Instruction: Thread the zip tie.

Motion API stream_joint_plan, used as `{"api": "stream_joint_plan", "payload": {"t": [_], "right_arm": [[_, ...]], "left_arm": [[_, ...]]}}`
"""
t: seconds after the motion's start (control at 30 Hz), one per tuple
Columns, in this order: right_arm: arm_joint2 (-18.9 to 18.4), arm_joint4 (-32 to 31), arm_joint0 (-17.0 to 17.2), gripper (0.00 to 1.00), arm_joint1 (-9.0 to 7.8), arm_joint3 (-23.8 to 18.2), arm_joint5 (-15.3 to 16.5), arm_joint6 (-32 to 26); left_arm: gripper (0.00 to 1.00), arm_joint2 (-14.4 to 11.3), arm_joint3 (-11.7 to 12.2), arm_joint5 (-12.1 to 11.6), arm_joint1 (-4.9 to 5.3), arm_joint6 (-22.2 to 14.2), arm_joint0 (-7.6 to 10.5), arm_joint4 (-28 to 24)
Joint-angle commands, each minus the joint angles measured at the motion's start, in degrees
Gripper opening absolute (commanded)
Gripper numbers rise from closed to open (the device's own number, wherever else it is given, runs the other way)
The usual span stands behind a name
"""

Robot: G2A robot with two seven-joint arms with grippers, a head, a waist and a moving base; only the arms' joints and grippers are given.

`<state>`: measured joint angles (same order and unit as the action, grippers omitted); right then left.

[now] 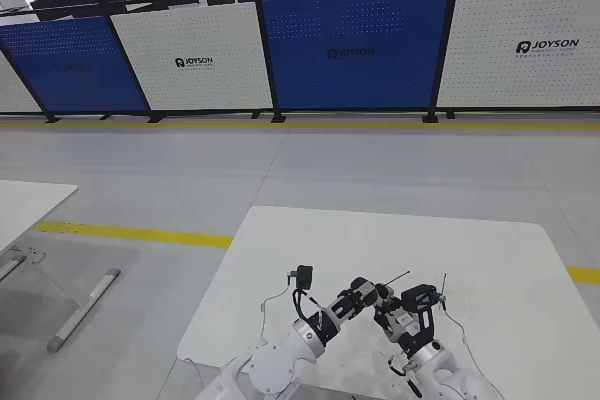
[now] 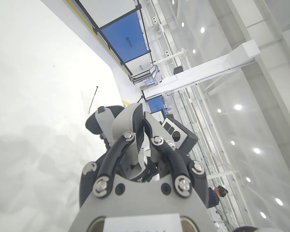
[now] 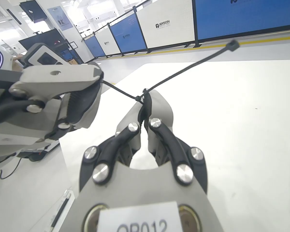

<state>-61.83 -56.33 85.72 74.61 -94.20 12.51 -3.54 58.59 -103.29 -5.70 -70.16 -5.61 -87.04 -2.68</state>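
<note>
Zip tie [image 3: 188, 69], thin black plastic strap: reckon light, springy, slick. Sits in air over near-mid of white table [image 3: 232, 121]. R gripper [image 3: 143, 102] clamped on strap, head end poking far. L gripper [image 2: 143, 117] pinching other end. Best grip pt prob close to tip, less flop.

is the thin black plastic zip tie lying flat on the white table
No, the zip tie is pinched in the shut right gripper and sticks up in the air above the table.

The zip tie [image 3: 188, 68] is black, the table [image 3: 232, 134] white, the dotted panels [image 1: 380, 80] alternately blue and white.
</note>
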Motion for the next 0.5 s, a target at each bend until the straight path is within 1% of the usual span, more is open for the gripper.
{"api": "stream_joint_plan", "payload": {"t": [0.0, 0.13, 0.33, 0.47], "right_arm": [[0.13, -0.08, -0.13, 0.0, 0.02, 0.12, -0.1, -0.2], [0.27, -0.14, -0.35, 0.0, 0.04, 0.33, -0.19, -0.35], [0.95, -3.5, -0.55, 0.0, 0.05, 0.61, -1.76, -0.4], [1.37, -4.56, -0.61, 0.0, 0.12, 0.97, -2.67, -0.02]], "left_arm": [[0.0, 0.03, 0.0, -0.18, 0.0, -0.15, 0.05, 0.02], [0.0, 0.04, 0.12, -0.55, 0.03, -0.69, 0.16, 0.33], [0.0, 0.33, 0.19, -1.57, 0.04, -1.09, 0.18, -0.37], [0.0, 0.62, -0.11, -2.03, 0.1, -1.13, -0.14, -0.37]]}}
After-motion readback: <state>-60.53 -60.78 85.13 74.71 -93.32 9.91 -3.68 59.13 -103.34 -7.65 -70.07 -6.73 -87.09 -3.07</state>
